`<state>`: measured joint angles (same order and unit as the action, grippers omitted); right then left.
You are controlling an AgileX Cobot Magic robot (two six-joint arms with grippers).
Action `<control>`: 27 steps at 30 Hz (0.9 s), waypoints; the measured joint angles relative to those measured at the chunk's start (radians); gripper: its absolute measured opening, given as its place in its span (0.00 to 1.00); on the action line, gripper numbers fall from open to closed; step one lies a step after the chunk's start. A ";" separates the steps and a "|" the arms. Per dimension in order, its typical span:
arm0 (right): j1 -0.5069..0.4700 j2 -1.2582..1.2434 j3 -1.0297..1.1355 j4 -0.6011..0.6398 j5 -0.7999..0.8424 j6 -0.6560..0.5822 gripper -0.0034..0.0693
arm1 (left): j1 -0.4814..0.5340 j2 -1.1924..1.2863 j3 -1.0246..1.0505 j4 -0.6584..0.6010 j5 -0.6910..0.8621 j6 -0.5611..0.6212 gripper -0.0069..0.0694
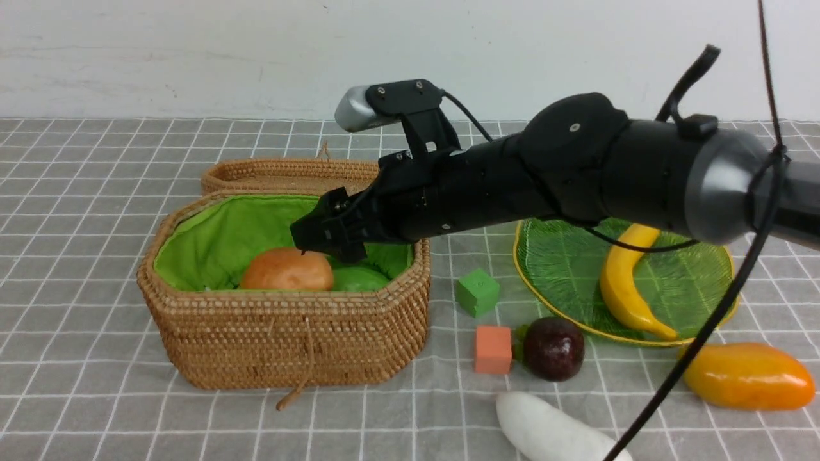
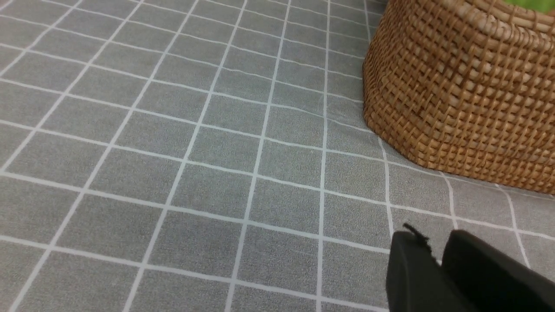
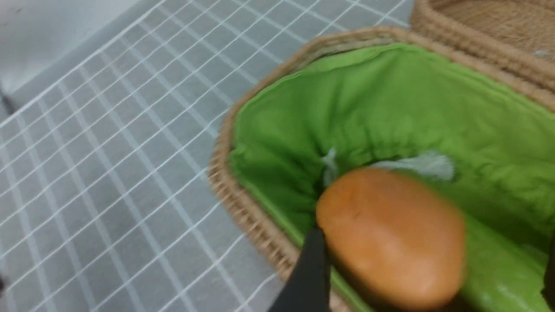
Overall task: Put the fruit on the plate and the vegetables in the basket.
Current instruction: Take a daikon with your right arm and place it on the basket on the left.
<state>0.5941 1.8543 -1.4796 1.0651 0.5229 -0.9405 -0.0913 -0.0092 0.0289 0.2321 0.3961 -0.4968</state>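
Front view, nearest edge: a long white radish (image 1: 551, 430) is recorded lying on the grey, white-gridded tablecloth (image 1: 83, 269), right of centre and partly cut off by the frame. Beyond it to the right, a glossy orange-yellow oval mango (image 1: 746, 376) is found on the cloth, just outside the plate's near rim. A glossy dark maroon round fruit (image 1: 553, 349) is noted left of the mango, just beside a small orange cube (image 1: 493, 349). A small green cube (image 1: 477, 292) is set slightly farther back.

To the left, a large octagonal woven tan wicker basket (image 1: 288, 339) with bright green lining is seen open. A brown-orange matte potato (image 1: 287, 270) and a light green gourd (image 1: 359, 279) are lying inside it. The right gripper (image 1: 327, 238) is held over the interior, just above the potato. In the blurred right wrist view its fingers (image 3: 308, 268) are spread wider than the potato and nothing is gripped.

In the left wrist view the left gripper (image 2: 433, 249) is held low over the cloth near the basket's outer wall. Its jaws are drawn almost together and nothing is held.

Farther right, a yellow curved banana (image 1: 624, 288) is lying on a translucent green leaf-ribbed glass plate (image 1: 564, 275) with a yellow-gold rim. Farthest back, the wicker lid (image 1: 288, 174) is lying open behind the basket.
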 joint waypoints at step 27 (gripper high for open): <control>-0.250 -0.212 0.666 -0.565 0.118 0.339 0.79 | 0.000 0.000 0.000 0.000 0.000 0.000 0.26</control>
<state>0.3444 1.6427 -0.8133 0.4998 0.6409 -0.6015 -0.0913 -0.0092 0.0289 0.2321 0.3961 -0.4968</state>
